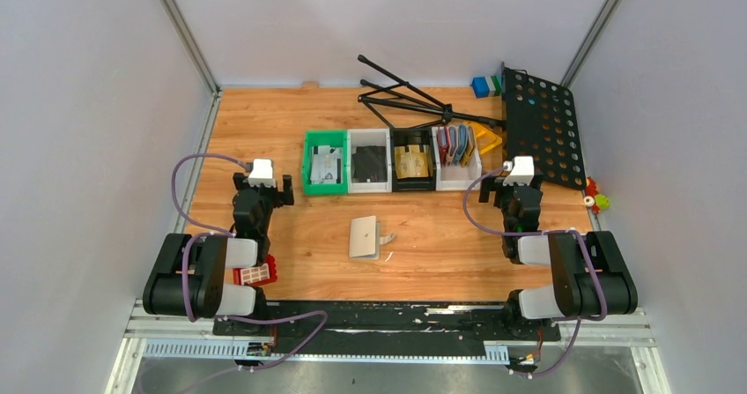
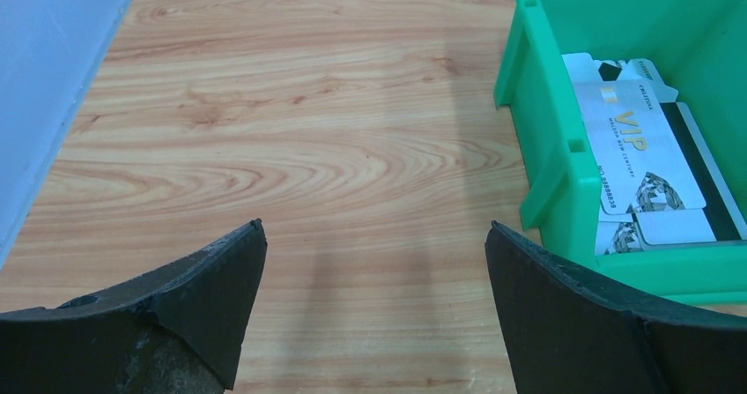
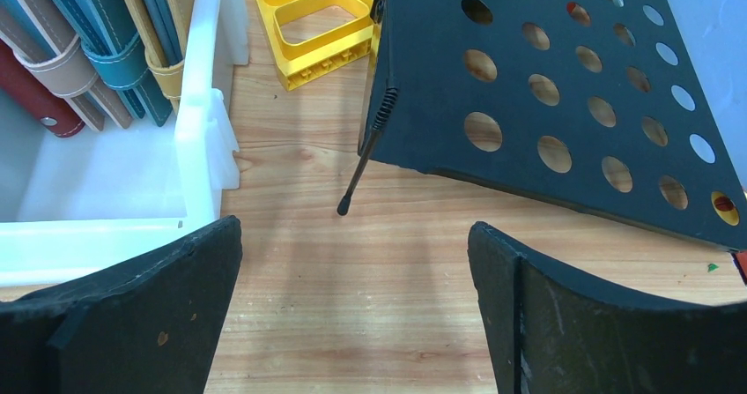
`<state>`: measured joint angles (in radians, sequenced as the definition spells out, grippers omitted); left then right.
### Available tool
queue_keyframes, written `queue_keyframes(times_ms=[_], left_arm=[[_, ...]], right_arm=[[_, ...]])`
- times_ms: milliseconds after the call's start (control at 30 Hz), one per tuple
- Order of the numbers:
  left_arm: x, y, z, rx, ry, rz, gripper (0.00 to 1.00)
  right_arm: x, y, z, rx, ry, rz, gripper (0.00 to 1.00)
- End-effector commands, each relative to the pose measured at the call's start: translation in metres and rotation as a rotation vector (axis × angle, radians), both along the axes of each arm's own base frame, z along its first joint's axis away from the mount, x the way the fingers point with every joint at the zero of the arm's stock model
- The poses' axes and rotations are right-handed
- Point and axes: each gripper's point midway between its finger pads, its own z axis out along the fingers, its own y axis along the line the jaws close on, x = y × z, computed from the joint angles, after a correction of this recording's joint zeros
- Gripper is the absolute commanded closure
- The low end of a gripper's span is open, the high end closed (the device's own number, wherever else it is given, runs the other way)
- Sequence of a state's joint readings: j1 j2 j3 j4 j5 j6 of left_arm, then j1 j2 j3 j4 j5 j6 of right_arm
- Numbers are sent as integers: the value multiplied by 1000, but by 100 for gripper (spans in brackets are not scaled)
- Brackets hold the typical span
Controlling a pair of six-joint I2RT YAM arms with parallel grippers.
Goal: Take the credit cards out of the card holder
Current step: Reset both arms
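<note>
Two Grippers Wide, Card Holder Untouched

The left gripper [image 2: 374, 235] and right gripper [image 3: 352, 226] stand wide and empty, one at each side, likely ready for approach. The card holder [image 1: 363, 237] lies flat between them, well apart from both; no credit cards show on it.

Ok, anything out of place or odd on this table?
Yes: a black music stand lies toppled at the far side, legs splayed behind the row of bins, its perforated plate slanted right of the white wallet bin. Small coloured pieces sit at the right edge. The card holder lies alone mid-table, nothing odd there.
</note>
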<state>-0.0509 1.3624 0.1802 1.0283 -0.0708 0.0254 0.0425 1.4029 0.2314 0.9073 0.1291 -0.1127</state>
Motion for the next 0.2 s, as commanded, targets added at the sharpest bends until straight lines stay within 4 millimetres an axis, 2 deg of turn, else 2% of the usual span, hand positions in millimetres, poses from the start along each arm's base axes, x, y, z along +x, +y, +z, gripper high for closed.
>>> queue_keyframes(times_ms=[0,167], left_arm=[[8,0,13,21,-42,-13,0],[8,0,13,22,-41,-13,0]], right_arm=[[10,2,21,10,-67,5,0],[10,1,21,11,-67,4,0]])
